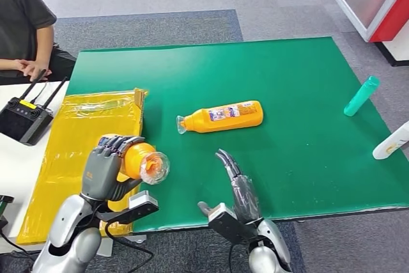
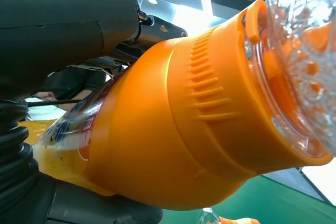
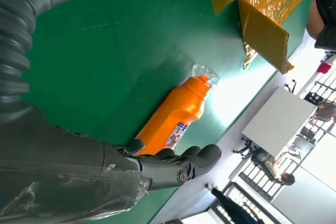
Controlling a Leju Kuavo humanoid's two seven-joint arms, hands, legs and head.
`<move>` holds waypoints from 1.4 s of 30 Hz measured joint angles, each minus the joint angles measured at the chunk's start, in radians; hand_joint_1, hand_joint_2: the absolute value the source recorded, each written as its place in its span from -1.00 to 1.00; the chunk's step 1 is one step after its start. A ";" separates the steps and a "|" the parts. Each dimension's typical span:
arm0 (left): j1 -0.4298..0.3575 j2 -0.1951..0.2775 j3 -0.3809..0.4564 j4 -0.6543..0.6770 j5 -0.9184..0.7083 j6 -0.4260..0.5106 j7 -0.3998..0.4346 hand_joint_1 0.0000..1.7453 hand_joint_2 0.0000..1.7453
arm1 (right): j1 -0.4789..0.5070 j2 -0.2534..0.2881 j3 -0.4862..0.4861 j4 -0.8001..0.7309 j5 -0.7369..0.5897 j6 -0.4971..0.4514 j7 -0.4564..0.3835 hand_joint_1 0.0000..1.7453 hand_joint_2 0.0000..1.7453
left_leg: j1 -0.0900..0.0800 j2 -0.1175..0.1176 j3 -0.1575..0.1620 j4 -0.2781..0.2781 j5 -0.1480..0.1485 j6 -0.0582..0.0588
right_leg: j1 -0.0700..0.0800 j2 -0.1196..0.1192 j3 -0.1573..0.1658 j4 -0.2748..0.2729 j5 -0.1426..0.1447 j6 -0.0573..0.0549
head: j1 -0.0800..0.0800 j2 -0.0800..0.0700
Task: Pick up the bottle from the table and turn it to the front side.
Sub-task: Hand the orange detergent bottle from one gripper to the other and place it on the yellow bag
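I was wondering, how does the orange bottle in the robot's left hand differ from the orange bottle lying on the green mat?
The held bottle is gripped off the table by the left hand; the lying bottle rests untouched on the green mat. The held bottle's clear cap points toward the right hand; the lying bottle's points left, label showing. Both are orange with clear caps.

Bare green mat [image 1: 299,158] surrounds the lying orange bottle [image 1: 227,117] on every side. A yellow box [image 1: 87,139] crowds the table's left edge; a teal tube [image 1: 361,96] and white bottle [image 1: 392,141] stand at the right edge.
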State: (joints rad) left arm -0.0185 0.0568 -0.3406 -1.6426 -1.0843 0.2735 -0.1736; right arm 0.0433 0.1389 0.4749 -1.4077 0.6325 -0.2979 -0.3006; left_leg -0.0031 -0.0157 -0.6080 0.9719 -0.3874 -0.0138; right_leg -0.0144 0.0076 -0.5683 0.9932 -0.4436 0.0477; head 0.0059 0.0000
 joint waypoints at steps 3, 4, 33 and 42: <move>-0.001 0.003 -0.002 0.000 0.000 0.000 0.000 1.00 1.00 | 0.002 0.000 -0.004 -0.003 0.000 0.000 0.000 -1.00 1.00 | 0.000 0.000 0.000 0.000 0.000 0.000 | 0.000 0.000 0.000 0.000 0.000 0.000 | 0.000 0.000; -0.001 0.003 -0.002 0.000 -0.001 0.001 0.001 1.00 1.00 | 0.003 0.000 -0.005 -0.004 0.000 0.000 0.000 -1.00 1.00 | 0.000 0.000 0.000 0.000 0.000 0.000 | 0.000 0.000 0.000 0.000 0.000 0.000 | 0.000 0.000; -0.146 0.102 0.051 0.261 -0.285 -0.194 0.341 1.00 1.00 | 0.031 0.008 -0.051 -0.040 0.009 0.021 0.030 -1.00 1.00 | 0.000 0.000 0.000 0.000 0.000 0.000 | 0.000 0.000 0.000 0.000 0.000 0.000 | 0.000 0.000; -0.213 0.099 0.034 0.351 -0.306 -0.204 0.334 1.00 1.00 | 0.026 0.011 -0.054 -0.040 0.007 0.027 0.031 -1.00 1.00 | 0.000 0.000 0.000 0.000 0.000 0.000 | 0.000 0.000 0.000 0.000 0.000 -0.001 | 0.000 0.000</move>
State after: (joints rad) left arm -0.2318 0.1555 -0.3066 -1.2913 -1.3905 0.0693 0.1605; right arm 0.0696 0.1503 0.4212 -1.4473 0.6397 -0.2710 -0.2694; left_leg -0.0030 -0.0157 -0.6081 0.9719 -0.3870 -0.0142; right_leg -0.0143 0.0076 -0.5685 0.9932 -0.4432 0.0470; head 0.0059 0.0000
